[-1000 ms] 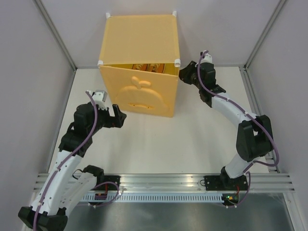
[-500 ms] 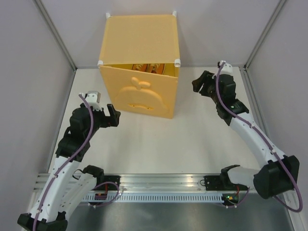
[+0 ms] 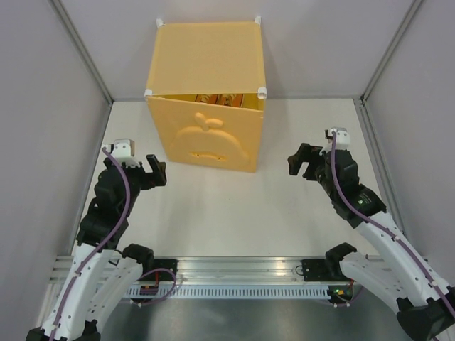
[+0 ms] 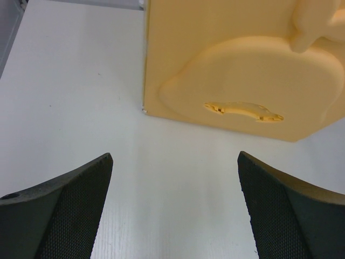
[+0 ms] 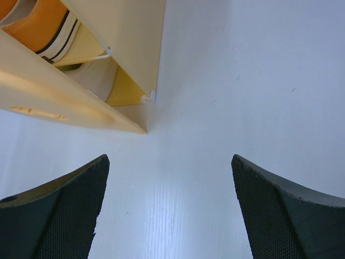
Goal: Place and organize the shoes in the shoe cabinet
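flanking the shoe cabinet [image 3: 206, 67], left gripper [image 3: 157, 170] and right gripper [image 3: 298, 160] gape empty.

Cabinet [image 3: 206, 64]: door [image 3: 213, 142] screens nearly all of the interior. In the top view, shoes [image 3: 213, 99] show only as thin orange-and-white slivers in the gap above the door, too small to count or tell how they lie.

Right wrist view: one orange shoe [image 5: 38, 27] is cut by the upper-left edge.

Left wrist view: cabinet is cropped at top and right.

Fingers of left gripper [image 4: 173, 156] and right gripper [image 5: 170, 157] run off the bottom edges.

Right arm [image 3: 384, 234] is cropped at the lower right of the top view.
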Controlling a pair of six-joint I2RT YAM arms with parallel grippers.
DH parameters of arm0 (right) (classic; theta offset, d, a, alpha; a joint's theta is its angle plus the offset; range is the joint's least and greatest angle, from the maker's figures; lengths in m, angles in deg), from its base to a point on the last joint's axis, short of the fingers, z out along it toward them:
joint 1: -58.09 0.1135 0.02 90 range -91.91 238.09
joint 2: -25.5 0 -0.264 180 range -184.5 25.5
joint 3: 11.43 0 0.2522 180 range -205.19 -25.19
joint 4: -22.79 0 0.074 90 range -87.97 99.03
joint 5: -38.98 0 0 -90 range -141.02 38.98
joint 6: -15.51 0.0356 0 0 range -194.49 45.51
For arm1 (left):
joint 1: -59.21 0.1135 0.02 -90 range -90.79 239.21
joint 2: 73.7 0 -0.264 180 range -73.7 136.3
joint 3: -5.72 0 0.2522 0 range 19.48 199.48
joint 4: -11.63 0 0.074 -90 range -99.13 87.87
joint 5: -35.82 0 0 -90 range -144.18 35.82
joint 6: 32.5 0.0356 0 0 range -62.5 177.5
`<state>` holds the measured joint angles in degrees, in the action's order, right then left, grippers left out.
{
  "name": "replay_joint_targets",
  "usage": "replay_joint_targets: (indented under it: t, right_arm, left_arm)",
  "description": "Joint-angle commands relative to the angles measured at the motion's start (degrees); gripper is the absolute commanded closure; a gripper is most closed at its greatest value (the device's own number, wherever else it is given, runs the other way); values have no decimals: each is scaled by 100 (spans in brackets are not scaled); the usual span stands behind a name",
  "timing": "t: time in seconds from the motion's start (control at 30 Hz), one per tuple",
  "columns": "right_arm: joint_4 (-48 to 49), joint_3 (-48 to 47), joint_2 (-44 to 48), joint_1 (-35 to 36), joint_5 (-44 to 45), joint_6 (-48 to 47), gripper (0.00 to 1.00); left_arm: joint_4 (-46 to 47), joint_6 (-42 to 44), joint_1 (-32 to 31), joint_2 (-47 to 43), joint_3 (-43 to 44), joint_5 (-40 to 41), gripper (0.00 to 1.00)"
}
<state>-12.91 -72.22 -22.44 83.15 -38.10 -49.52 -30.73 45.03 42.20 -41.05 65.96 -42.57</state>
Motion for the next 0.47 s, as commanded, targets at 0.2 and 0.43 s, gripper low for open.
replay_joint_targets:
  t: [0.2, 0.43]
  right_arm:
    - [-329, 53, 83, 87, 807, -10, 2]
    - [-399, 9, 48, 96, 948, 165, 2]
  left_arm:
    - [135, -45, -12, -30, -25, 236, 0]
    - [144, -36, -12, -30, -34, 236, 0]
